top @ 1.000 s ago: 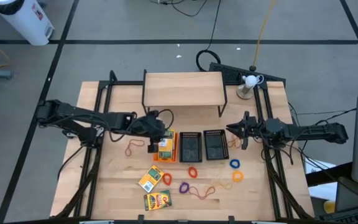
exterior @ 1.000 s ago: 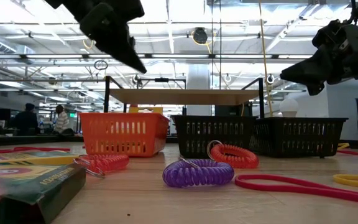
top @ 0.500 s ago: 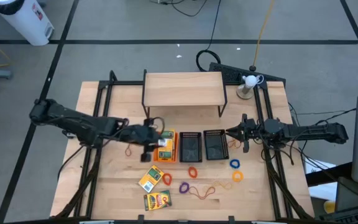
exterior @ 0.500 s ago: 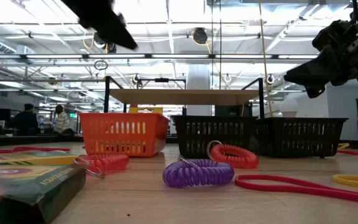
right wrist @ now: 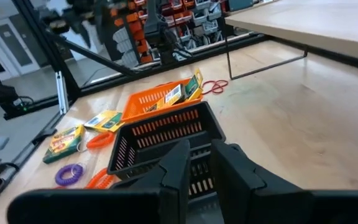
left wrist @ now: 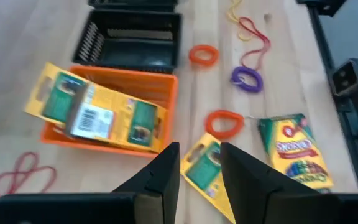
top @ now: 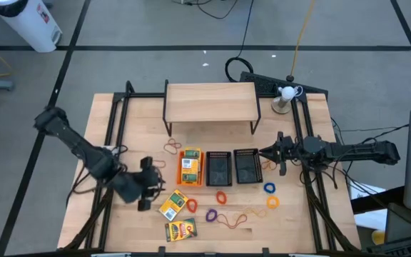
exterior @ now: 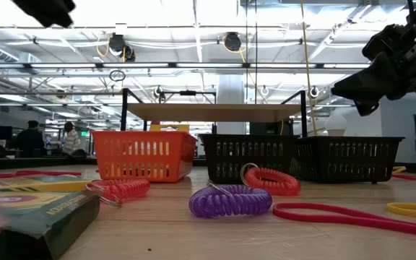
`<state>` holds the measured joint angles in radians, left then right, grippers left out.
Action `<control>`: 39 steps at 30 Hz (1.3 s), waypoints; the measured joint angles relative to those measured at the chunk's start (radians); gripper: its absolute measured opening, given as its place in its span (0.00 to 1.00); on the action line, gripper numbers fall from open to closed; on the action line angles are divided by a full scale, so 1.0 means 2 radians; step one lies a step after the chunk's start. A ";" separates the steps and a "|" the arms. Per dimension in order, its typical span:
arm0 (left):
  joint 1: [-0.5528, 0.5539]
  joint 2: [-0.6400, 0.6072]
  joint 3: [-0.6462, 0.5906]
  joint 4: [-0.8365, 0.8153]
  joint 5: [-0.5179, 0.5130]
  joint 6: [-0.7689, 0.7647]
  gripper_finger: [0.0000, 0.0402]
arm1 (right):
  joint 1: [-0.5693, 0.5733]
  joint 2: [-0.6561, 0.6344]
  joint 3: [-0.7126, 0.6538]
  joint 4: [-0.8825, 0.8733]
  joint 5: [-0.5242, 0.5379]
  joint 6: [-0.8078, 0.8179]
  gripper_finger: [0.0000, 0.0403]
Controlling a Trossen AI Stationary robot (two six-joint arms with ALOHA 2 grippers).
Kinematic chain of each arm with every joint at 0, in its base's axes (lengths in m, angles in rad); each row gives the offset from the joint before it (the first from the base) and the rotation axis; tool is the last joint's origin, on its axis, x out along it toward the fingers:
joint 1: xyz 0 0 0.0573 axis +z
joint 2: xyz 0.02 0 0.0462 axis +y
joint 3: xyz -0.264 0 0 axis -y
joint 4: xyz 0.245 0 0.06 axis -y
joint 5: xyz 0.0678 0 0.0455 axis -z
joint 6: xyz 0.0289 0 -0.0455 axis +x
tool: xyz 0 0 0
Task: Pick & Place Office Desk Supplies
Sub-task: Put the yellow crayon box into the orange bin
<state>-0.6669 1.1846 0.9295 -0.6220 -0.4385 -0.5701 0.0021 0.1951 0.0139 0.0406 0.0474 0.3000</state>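
The left gripper [top: 148,191] hangs over the counter [top: 130,221] at about eight o'clock from the orange tray [top: 190,168], just beside the loose crayon box [top: 173,204] that lies at the tray's six o'clock. Seen past its wrist, its two dark fingers [left wrist: 161,177] stand a little apart with nothing between them, and that crayon box [left wrist: 205,167] lies below the gap.

The orange tray [left wrist: 114,106] holds two crayon boxes [left wrist: 98,115], one of which lies tilted, with one end propped on the tray's rim. Two black mesh trays sit in a row at the orange tray's three o'clock: the nearer black tray [top: 218,167] just beside it, the farther black tray [top: 246,165] next along. A second loose crayon box [top: 180,230] lies at six o'clock from the first, near the counter's edge.

Rubber loops are scattered about: a red loop [top: 173,147] at ten o'clock from the orange tray, an orange loop [top: 222,196] below the black trays, a purple loop [top: 210,214], a blue loop [top: 269,188] and a thin red band [top: 230,220].

The right gripper [top: 270,153] hovers at three o'clock from the farther black tray, its fingers [right wrist: 179,165] set close with a slim gap, empty. The wooden shelf riser [top: 210,103] stands at twelve o'clock, well behind the trays.
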 joint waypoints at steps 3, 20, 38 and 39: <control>-0.022 0.026 0.000 -0.002 0.001 -0.021 0.28 | 0.000 0.000 0.000 0.000 0.000 0.017 0.15; -0.083 0.141 0.000 0.085 0.057 -0.020 0.28 | 0.000 0.000 0.000 0.031 0.001 0.093 0.15; -0.046 0.197 0.000 0.177 0.110 0.011 0.28 | 0.010 0.024 0.000 0.030 -0.025 0.087 0.15; -0.040 0.199 0.000 0.180 0.116 0.014 0.28 | 0.014 0.025 0.000 0.030 -0.025 0.091 0.15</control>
<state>-0.7467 1.5830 0.9295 -0.2613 -0.2062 -0.5417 0.0292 0.2451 0.0139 0.1005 -0.0021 0.4814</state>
